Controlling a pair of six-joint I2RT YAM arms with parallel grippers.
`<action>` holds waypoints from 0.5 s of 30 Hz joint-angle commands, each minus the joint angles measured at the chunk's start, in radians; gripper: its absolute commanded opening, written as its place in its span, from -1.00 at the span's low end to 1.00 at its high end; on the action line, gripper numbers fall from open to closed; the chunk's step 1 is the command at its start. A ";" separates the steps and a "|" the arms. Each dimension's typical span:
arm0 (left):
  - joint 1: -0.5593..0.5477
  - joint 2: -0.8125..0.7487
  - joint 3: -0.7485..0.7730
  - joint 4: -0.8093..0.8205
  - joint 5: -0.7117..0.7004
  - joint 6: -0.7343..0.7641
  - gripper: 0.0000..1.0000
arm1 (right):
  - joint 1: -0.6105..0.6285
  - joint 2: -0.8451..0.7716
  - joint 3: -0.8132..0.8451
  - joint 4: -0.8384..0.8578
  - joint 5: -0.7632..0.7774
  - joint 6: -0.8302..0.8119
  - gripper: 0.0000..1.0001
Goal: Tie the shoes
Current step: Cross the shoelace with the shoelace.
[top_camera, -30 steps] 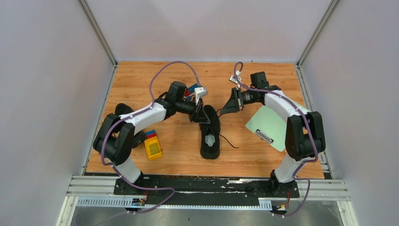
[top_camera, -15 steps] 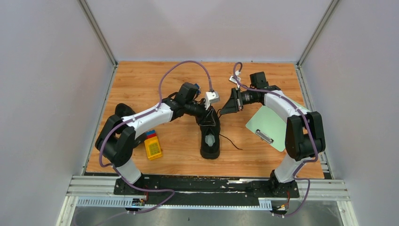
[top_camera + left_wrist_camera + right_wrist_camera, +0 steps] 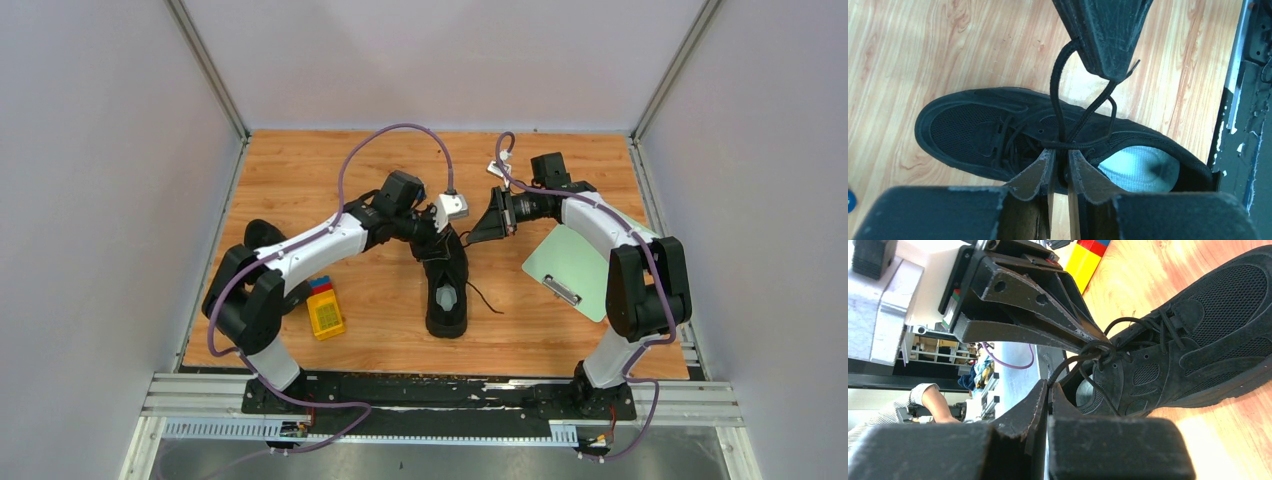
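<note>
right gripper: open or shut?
Shut. Right gripper fingers meet, pinching the thin black lace of the black fabric sneaker.

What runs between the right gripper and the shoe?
A black lace loop: pinched in the shut right gripper, it drops to the lacing on the shoe, between the slightly parted fingers of the left gripper. The left wrist view shows it.
</note>
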 commanded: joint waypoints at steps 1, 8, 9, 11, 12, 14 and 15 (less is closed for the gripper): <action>-0.003 -0.063 0.059 -0.076 -0.012 0.084 -0.57 | 0.004 -0.035 0.031 0.005 0.009 -0.002 -1.00; -0.003 -0.061 0.069 -0.136 0.112 0.133 -0.56 | 0.004 -0.032 0.030 0.005 0.018 -0.001 -1.00; -0.003 -0.055 0.075 -0.163 0.125 0.147 -0.56 | 0.004 -0.034 0.028 0.005 0.018 -0.001 -1.00; -0.003 -0.053 0.082 -0.172 0.128 0.146 -0.58 | 0.003 -0.036 0.023 0.005 0.017 -0.001 -1.00; -0.003 -0.054 0.079 -0.158 0.118 0.143 -0.56 | 0.003 -0.037 0.022 0.005 0.018 -0.002 -1.00; -0.003 -0.058 0.068 -0.117 0.078 0.106 -0.45 | 0.004 -0.035 0.022 0.006 0.018 -0.002 -1.00; -0.003 -0.057 0.064 -0.103 0.062 0.097 -0.41 | 0.004 -0.035 0.022 0.006 0.016 -0.001 -1.00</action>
